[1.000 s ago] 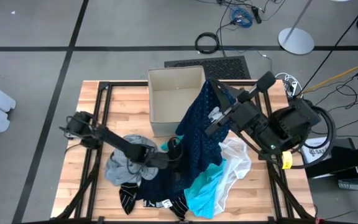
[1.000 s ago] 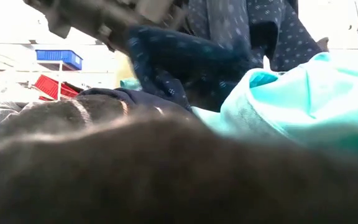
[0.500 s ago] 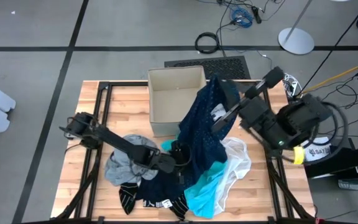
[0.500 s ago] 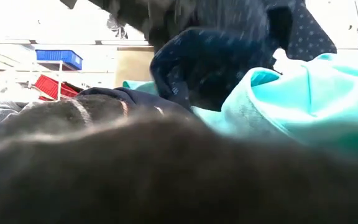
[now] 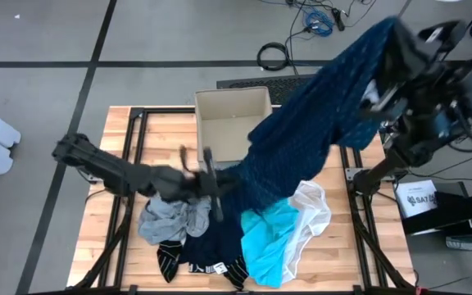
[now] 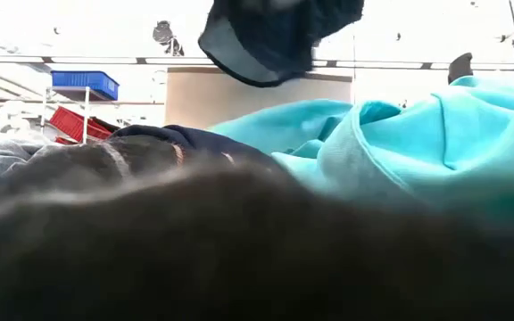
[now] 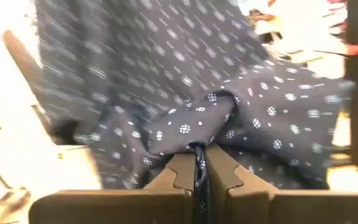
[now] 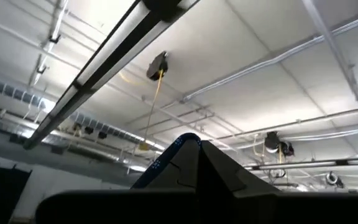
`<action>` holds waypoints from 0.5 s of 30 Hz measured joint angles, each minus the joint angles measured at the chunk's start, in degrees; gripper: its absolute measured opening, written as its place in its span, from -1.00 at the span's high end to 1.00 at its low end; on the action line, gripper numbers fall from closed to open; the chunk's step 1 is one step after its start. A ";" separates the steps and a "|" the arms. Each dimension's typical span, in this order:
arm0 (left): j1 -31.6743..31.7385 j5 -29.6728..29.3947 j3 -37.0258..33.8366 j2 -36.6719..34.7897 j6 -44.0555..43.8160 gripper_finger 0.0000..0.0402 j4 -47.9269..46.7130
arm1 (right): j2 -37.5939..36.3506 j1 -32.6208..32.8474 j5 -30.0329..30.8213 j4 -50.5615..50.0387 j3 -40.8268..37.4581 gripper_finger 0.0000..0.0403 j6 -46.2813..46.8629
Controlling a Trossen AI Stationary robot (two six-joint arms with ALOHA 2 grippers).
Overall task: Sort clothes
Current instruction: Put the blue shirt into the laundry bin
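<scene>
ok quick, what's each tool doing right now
Left tool: closed on a fold of the navy dotted garment.
Right tool: closed on the same garment's far end, raised high toward the ceiling.

my left gripper (image 5: 211, 182) sits mid-table, pinched on the lower edge of the dotted piece (image 5: 301, 131), which stretches from it up to my right gripper (image 5: 400, 45), raised beyond the table's far right corner. the box (image 5: 229, 123) stands just behind the left claw. on my near side of it the pile lies on the table (image 5: 162, 131): top (image 5: 166, 220) left, socks (image 5: 169, 258) nearer still, shirt (image 5: 265, 246) right, sheer piece (image 5: 311, 209) beyond that.
</scene>
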 joint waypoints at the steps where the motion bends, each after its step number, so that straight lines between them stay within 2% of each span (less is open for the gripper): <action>1: 1.17 -0.01 1.45 -0.80 0.63 0.95 -2.04 | -0.38 -1.15 -0.99 -0.06 0.00 1.00 0.35; 4: 5.34 0.21 5.56 -2.11 0.98 0.95 -7.39 | -1.42 -4.56 -4.95 -0.67 -0.02 1.00 2.68; 8: 11.56 3.32 10.40 -2.25 3.90 0.95 -10.85 | -1.91 -10.63 -10.77 -1.06 0.00 1.00 8.18; 15: 23.96 10.66 15.17 -2.23 4.12 0.95 -14.74 | -1.43 -24.16 -15.95 -8.21 -0.04 1.00 19.87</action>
